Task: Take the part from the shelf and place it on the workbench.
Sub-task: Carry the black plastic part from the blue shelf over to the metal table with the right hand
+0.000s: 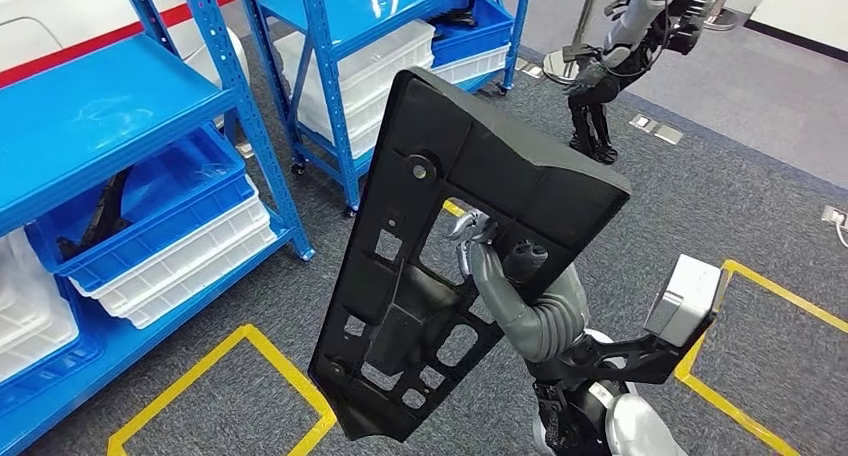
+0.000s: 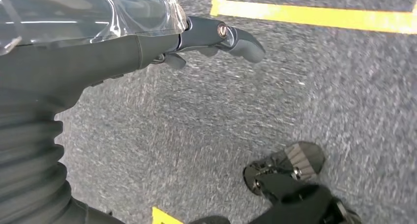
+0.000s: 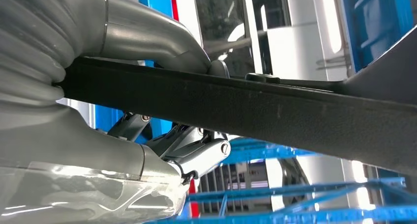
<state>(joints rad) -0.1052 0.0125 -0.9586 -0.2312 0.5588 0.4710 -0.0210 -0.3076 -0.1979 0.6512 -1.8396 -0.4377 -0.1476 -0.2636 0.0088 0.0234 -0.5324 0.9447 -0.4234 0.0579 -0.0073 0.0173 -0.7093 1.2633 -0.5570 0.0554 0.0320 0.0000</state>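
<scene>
A large flat black plastic part (image 1: pixel 470 176) with several cut-outs hangs tilted in front of me in the head view. My right hand (image 1: pixel 478 238) grips it, with its fingers hooked through an opening near the middle. Up close, the part's edge (image 3: pixel 275 106) runs between the thumb (image 3: pixel 162 42) and the fingers (image 3: pixel 196 153) of that hand. My left hand (image 2: pixel 196 37) hangs over the grey carpet with its fingers stretched out and nothing in it.
Blue shelving (image 1: pixel 100 126) with blue bins (image 1: pixel 150 206) and white bins (image 1: pixel 350 66) stands on the left and at the back. Another robot (image 1: pixel 620 46) stands at the back right. Yellow tape (image 1: pixel 230 376) marks boxes on the grey carpet.
</scene>
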